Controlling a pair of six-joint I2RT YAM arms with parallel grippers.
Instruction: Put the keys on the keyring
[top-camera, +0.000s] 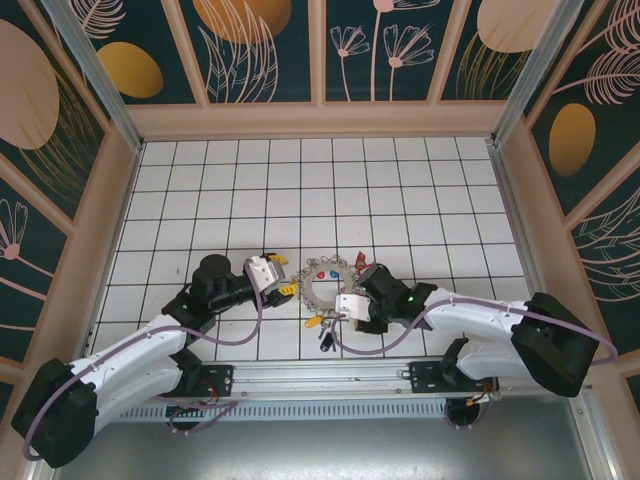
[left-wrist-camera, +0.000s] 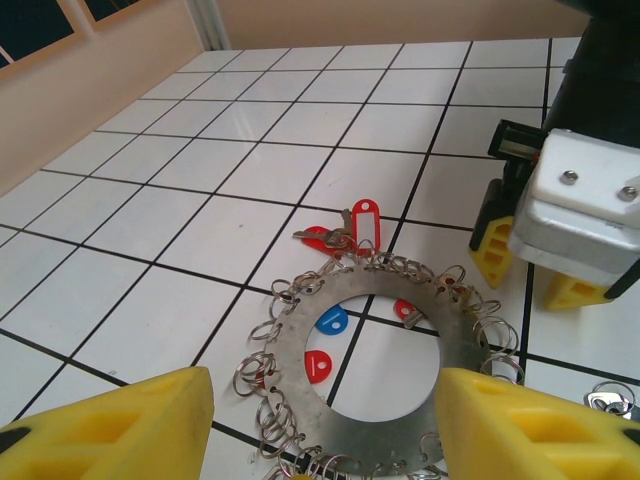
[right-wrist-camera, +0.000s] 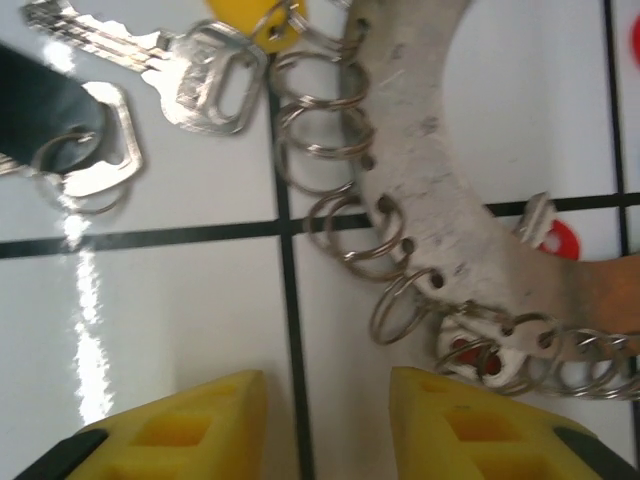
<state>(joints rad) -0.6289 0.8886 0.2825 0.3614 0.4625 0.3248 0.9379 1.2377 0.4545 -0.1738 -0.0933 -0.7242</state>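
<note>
The keyring lies flat on the white tiles, a grey metal plate rimmed with small split rings. Red and blue key heads show inside its hole, and a red-tagged key lies at its far edge. My left gripper is open, its yellow fingers held well above the table, left of the plate. My right gripper is open over bare tile beside the plate's edge. A silver key with a yellow tag and a black-headed key lie by the plate's near side.
Both arms meet at the ring in the near middle of the floor, the left gripper on its left and the right gripper at its near right. Beige walls enclose the tiles and a metal rail runs along the near edge.
</note>
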